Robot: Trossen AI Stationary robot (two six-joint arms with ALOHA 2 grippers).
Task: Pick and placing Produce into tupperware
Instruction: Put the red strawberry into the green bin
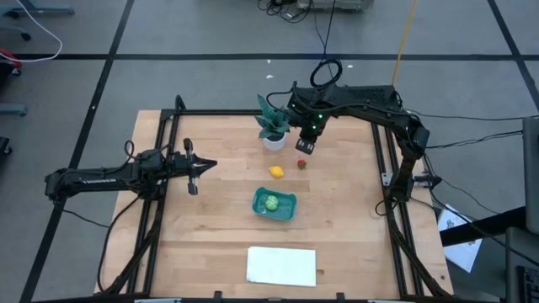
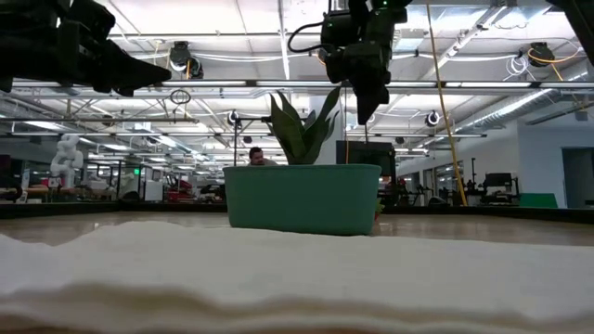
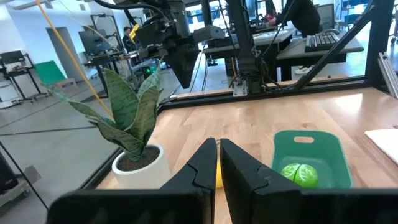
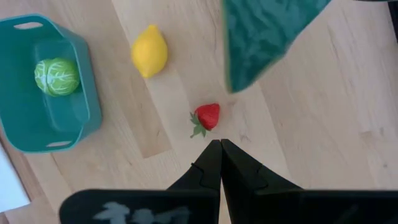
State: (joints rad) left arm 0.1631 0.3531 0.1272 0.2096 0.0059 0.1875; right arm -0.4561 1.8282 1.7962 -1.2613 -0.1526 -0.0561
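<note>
Your right end effector [image 4: 220, 144] hovers pinched shut, empty, right above the strawberry [image 4: 207, 116] in the frame's middle — open wide before dropping, and mind the plant leaf [image 4: 261, 37]. Cabbage [image 1: 272, 203] already sits in the tupperware [image 1: 286, 210] — lemon [image 1: 276, 171] waits beside it.

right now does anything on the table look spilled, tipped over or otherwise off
Nothing stands out. The green cabbage sits inside the teal container, which rests flat. The lemon and strawberry lie apart on the bare wood, not yet packed. The potted plant stands upright, and the white sheet lies flat near the table edge.
</note>
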